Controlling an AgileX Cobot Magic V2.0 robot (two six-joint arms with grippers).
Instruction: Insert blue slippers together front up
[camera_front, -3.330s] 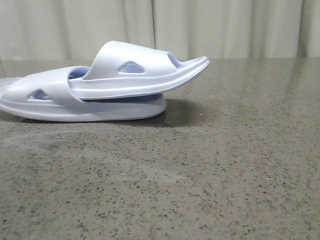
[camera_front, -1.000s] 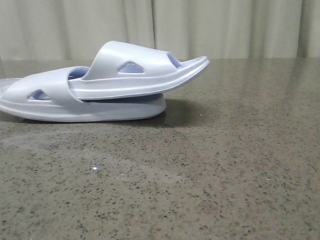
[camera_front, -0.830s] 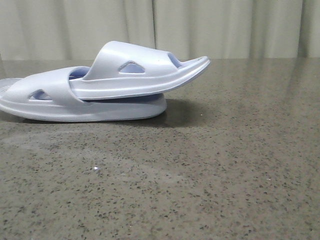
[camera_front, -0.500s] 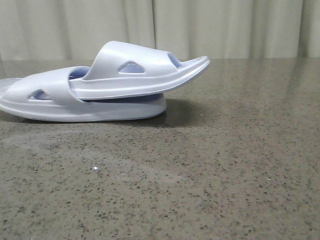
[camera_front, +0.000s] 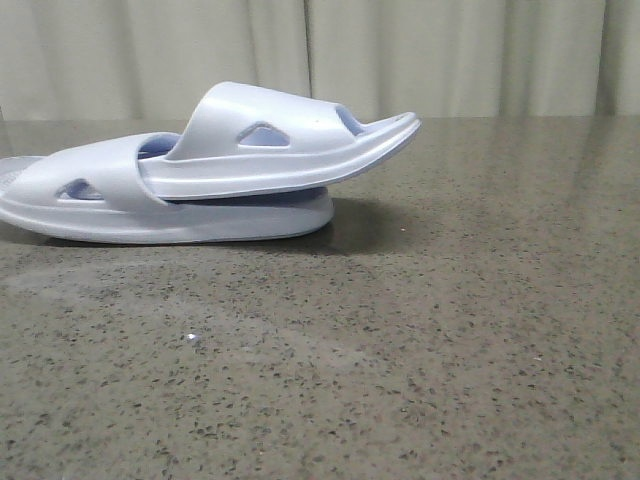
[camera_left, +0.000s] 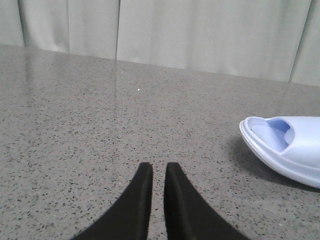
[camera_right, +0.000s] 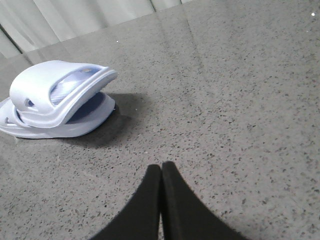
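Observation:
The two blue slippers lie nested on the table at the left of the front view. The lower slipper (camera_front: 100, 205) lies flat. The upper slipper (camera_front: 270, 140) is pushed under the lower one's strap, and its free end points right and is raised off the table. The pair also shows in the right wrist view (camera_right: 55, 95), and one slipper's end shows in the left wrist view (camera_left: 290, 145). My left gripper (camera_left: 159, 167) is empty, its jaws closed to a thin slit, well apart from the slipper. My right gripper (camera_right: 161, 167) is shut and empty, apart from the pair. Neither gripper shows in the front view.
The speckled grey stone table (camera_front: 420, 340) stretches in front of and to the right of the slippers. A pale curtain (camera_front: 450, 50) hangs behind the table's far edge.

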